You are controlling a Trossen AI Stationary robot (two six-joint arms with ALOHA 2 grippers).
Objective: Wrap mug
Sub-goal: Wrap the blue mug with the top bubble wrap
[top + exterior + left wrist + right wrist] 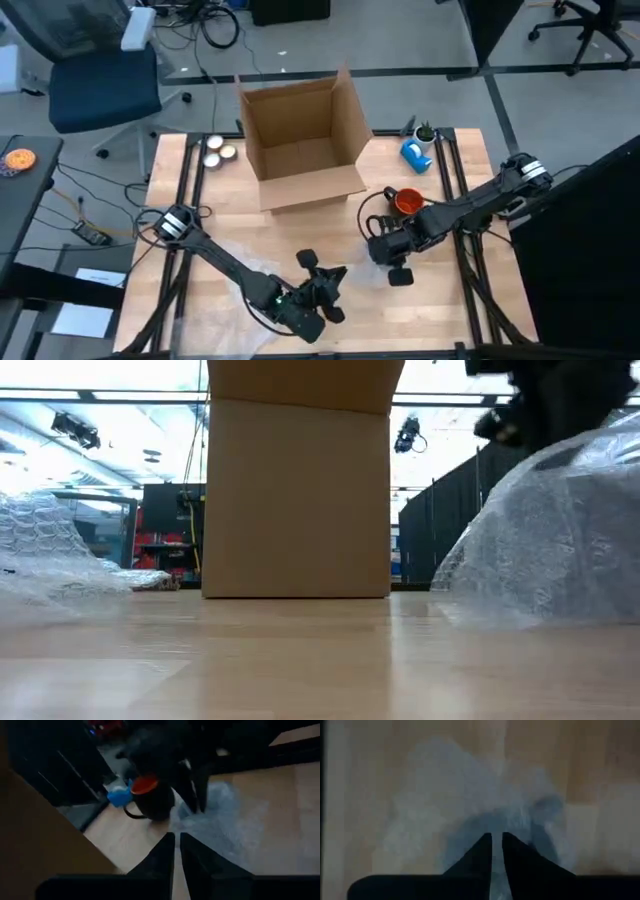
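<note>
A dark mug (405, 202) with an orange inside stands upright on the wooden table (250, 225), right of centre, just beside the near right corner of an open cardboard box (300, 135). In the left wrist view the mug (150, 797) shows its handle and sits at the edge of a sheet of bubble wrap (225, 830).

The right gripper (398, 262) hangs just near of the mug, its arm reaching in from the right edge of the table. Its fingers (482, 852) are almost closed, only a thin gap between them, pointing down at crumpled bubble wrap (485, 805); I cannot tell whether they pinch it.

The left gripper (325, 283) is at the near middle of the table, beside clear wrap (240, 250). Its fingers (162, 857) are nearly together and hold nothing.

At the far right corner lies a blue object (417, 155). At the far left corner sit three small round tins (215, 150).

From table height, the box (297, 480) fills the middle, with bubble wrap (560, 540) heaped on the right.
</note>
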